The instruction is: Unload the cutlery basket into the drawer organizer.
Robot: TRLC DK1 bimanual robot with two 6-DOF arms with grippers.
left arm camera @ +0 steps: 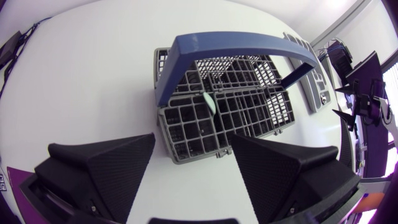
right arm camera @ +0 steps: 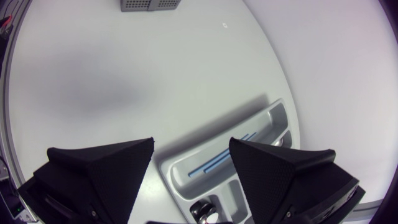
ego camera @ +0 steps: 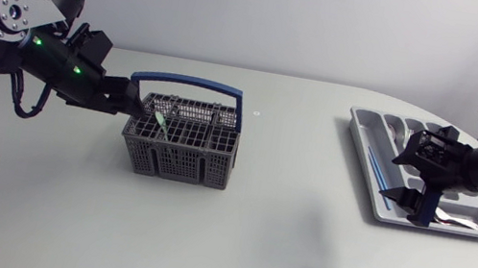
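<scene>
Tabletop [ego camera: 278,248] is gleaming white under the cutlery basket [ego camera: 182,139] and drawer organizer [ego camera: 378,128]; I am holding left gripper [ego camera: 130,102] and right gripper [ego camera: 412,178] spread wide, grasping nothing.

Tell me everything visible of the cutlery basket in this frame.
The cutlery basket is a grey plastic grid box with lattice covers over its compartments and a blue arched handle standing upright. It sits level on the white table, left of centre. One pale green utensil pokes out of a compartment near the end facing the left pincer, which is open and close to that end; whether it touches cannot be told.
</scene>
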